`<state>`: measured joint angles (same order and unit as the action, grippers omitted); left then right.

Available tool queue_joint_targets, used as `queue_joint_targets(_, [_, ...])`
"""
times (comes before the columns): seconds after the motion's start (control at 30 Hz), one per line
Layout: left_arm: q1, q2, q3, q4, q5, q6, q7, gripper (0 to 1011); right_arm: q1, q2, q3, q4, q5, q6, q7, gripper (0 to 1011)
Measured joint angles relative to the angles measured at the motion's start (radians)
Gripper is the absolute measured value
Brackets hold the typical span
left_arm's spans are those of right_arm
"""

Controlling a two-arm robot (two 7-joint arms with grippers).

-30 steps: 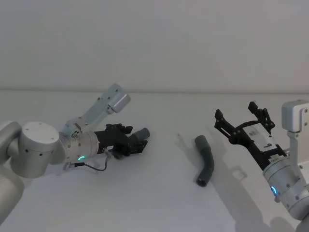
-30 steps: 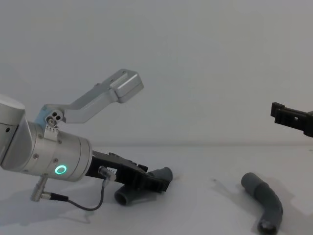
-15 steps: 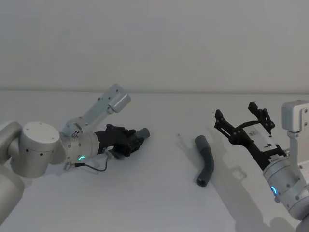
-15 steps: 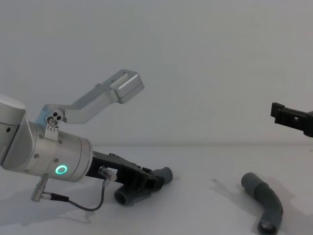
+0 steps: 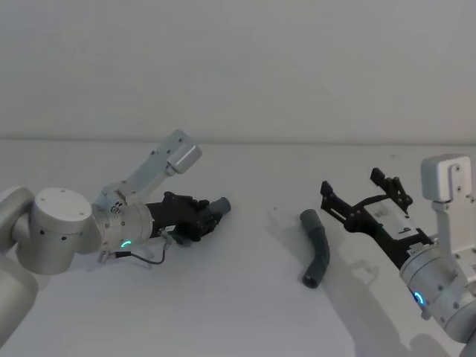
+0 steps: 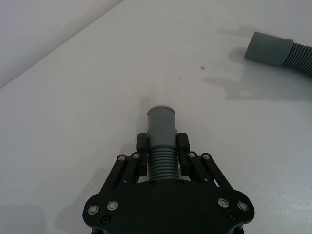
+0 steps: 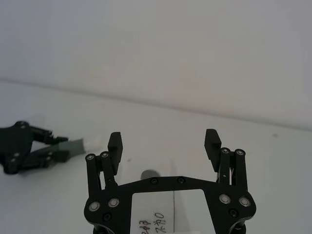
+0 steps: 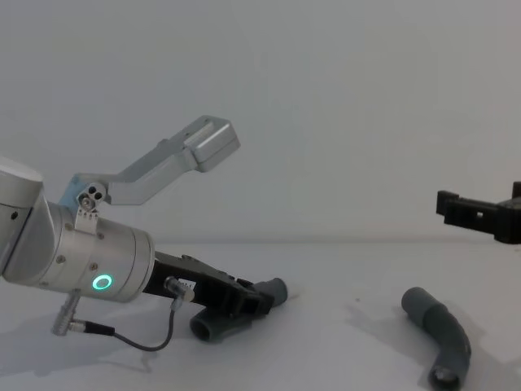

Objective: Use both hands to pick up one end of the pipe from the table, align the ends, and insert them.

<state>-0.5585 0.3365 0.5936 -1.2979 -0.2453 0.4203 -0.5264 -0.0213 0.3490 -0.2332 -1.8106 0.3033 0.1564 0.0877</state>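
My left gripper (image 5: 207, 216) lies low over the white table (image 5: 223, 305), shut on the ribbed part of one grey pipe piece (image 5: 219, 206). In the left wrist view its fingers (image 6: 142, 146) clamp the ribs and the smooth cuff (image 6: 161, 124) sticks out in front. The chest view shows that piece's cuff (image 8: 275, 289) beyond the left gripper (image 8: 248, 301) and its other end (image 8: 207, 327) beneath. The second curved pipe piece (image 5: 316, 247) lies free on the table at the right (image 8: 441, 336). My right gripper (image 5: 358, 190) hovers open above and just right of it (image 7: 164, 141).
The left arm's silver wrist with its green ring light (image 8: 101, 283) and a looped cable (image 8: 155, 342) sit low at the left. A white wall stands behind the table. Bare table surface lies between the two pipe pieces (image 5: 264, 238).
The left gripper's fingers have closed onto the pipe piece they were around. The right gripper has moved left and lower, toward the free pipe piece, staying open.
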Motion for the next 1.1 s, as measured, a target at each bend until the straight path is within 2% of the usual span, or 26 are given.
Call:
queue_joint_targets(0.43, [0.0,0.0,0.0,0.0,0.0,0.0,0.0,347,-0.015,0.018,-0.016,-0.058,0.029,0.2,0.022,1001])
queue_joint_targets(0.67, [0.0,0.0,0.0,0.0,0.0,0.0,0.0,347,-0.013,0.028,-0.03,-0.066,0.026,0.256,0.033,1002])
queue_joint_targets(1.1, [0.0,0.0,0.0,0.0,0.0,0.0,0.0,347,0.009,0.048,-0.049,-0.047,0.002,0.305,0.059,1001])
